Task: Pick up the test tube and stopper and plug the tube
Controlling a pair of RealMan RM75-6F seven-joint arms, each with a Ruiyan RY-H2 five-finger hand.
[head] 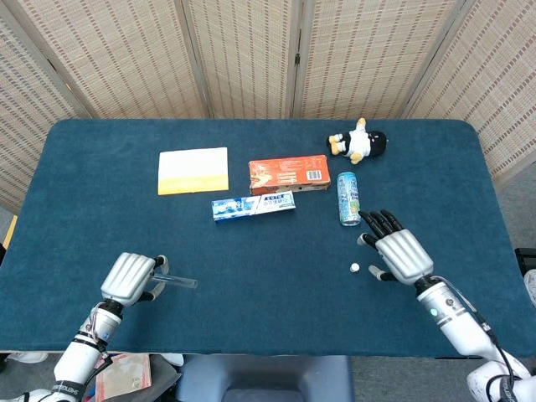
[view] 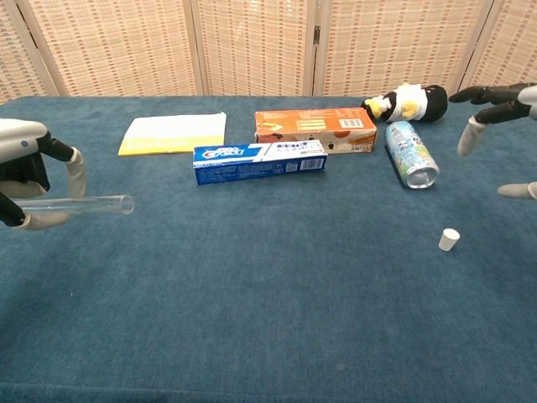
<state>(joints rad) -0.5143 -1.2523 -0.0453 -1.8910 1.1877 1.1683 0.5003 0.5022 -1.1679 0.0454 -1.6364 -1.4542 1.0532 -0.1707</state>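
Note:
My left hand (head: 130,278) (view: 29,180) grips a clear glass test tube (view: 80,204) (head: 177,280) at the near left. The tube lies level, its open end pointing right, above the blue table (head: 276,251). A small white stopper (head: 355,268) (view: 449,240) sits on the cloth at the near right. My right hand (head: 396,249) (view: 503,113) hovers just right of the stopper, raised off the table, fingers spread and holding nothing.
Across the middle lie a yellow pad (head: 193,170), a blue toothpaste box (head: 253,205), an orange box (head: 289,174) and a can on its side (head: 348,198). A penguin toy (head: 358,142) lies at the back right. Folding screens stand behind the table.

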